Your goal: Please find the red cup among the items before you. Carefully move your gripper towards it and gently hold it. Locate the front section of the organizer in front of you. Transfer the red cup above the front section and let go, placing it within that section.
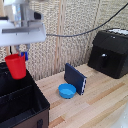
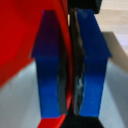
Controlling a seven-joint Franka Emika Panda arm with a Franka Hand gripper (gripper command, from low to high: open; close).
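Exterior view: red cup hanging over the organizer

Exterior view is showing the hand (image 1: 22, 53) gripping the red cup (image 1: 15, 66) by its rim and holding it in the air above the organizer (image 1: 30, 102), at the exterior view's left. Wrist view is showing the blue fingers (image 2: 92, 65) pinching the cup's red wall (image 2: 71, 45) between them (one finger inside, one outside). On the wooden desk (image 1: 100, 100), a blue bowl (image 1: 67, 91) is sitting just beside a dark blue box (image 1: 75, 78), and a black machine (image 1: 109, 52) is standing at the exterior view's right.
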